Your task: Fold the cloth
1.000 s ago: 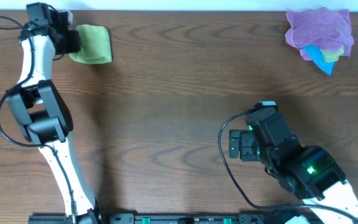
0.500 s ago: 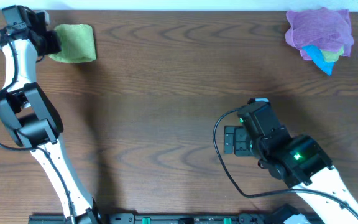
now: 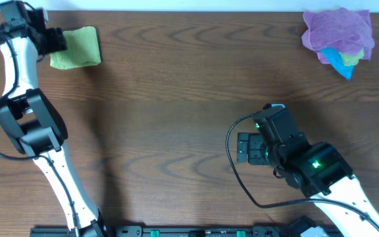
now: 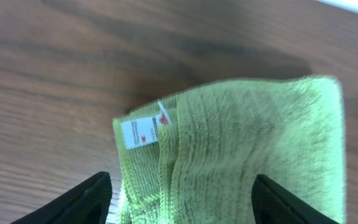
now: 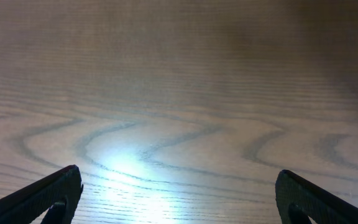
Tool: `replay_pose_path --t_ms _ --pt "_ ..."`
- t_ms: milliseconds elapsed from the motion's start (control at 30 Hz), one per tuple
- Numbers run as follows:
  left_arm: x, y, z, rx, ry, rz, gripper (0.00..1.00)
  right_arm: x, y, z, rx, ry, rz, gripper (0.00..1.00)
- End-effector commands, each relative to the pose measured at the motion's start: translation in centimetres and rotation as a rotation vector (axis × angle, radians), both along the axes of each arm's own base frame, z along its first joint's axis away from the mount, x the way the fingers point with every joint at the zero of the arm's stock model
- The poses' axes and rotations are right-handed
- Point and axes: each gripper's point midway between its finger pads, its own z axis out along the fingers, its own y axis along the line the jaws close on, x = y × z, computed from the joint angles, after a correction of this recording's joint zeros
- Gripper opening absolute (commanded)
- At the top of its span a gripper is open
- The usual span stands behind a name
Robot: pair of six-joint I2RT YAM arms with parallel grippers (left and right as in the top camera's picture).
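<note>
Bench is filling the whole view: dark brown wood with wavy grain, a smooth flat top that is catching a bright glare spot in the right wrist view. A pale strip is running along its far edge; nothing more of the room is showing.

Left arm, white links and black joints, is reaching up the left side to the far left corner. Right arm, mostly black with green lights glowing, is sitting low at the near right, well apart from everything else.

A crumpled purple cloth is sitting bunched in the far right corner, with a blue cloth poking out under it. Both look soft and lumpy.

The cloth is lying flat in the far left corner, just beside the far edge. It is lime green with a fuzzy ribbed pile, folded into a rough rectangle with layered edges showing. Its long axis is running roughly left to right along the far edge, slightly tilted.

Left tool is standing over the cloth's left end with its black fingers spread wide. The cloth is lying slack between them, not pinched.

Right tool is gaping fully open over bare wood, gripping nothing.

A small white tag with tiny red print, too small to read, is sticking out at one corner of the cloth.
</note>
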Motion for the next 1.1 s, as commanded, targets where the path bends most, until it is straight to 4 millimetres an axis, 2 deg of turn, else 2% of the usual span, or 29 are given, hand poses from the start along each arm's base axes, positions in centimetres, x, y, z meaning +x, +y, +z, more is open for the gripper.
replay_pose_path --t_ms 0,67,100,133,167,267,433,600,800,1067 --pt "1.1 0.3 3.4 0.024 -0.056 0.009 0.69 0.0 -0.3 -0.2 0.001 0.007 -0.02 0.99" --pt "1.0 0.2 4.9 0.021 -0.06 0.013 0.58 0.0 -0.3 -0.2 -0.002 0.006 -0.016 0.99" --pt "0.7 0.1 5.4 0.01 -0.055 0.025 0.45 0.0 -0.4 -0.2 -0.005 0.004 -0.018 0.99" --pt "0.5 -0.1 5.8 -0.006 -0.047 0.04 0.22 0.1 -0.4 -0.2 -0.007 0.002 -0.019 0.99" --pt "0.2 -0.3 6.1 -0.019 -0.037 0.053 0.06 0.1 -0.5 -0.2 -0.01 0.0 -0.021 0.99" --pt "-0.8 -1.2 6.3 -0.05 0.011 0.065 0.06 0.3 -0.8 -0.1 -0.026 -0.01 -0.03 0.99" --pt "-2.4 -2.7 5.0 -0.026 0.113 0.062 0.06 0.8 -1.2 0.1 -0.046 -0.039 -0.045 0.99" --pt "-2.7 -1.7 4.4 0.145 0.169 0.127 0.06 1.3 -1.1 0.4 -0.05 -0.06 -0.023 0.99" --pt "-2.7 -1.4 1.2 0.157 0.196 0.184 0.06 1.5 -1.8 0.4 -0.053 -0.057 -0.049 0.99" --pt "-3.1 -1.0 -1.1 0.19 0.23 0.188 0.06 1.7 -2.2 0.2 -0.065 -0.051 -0.031 0.99"
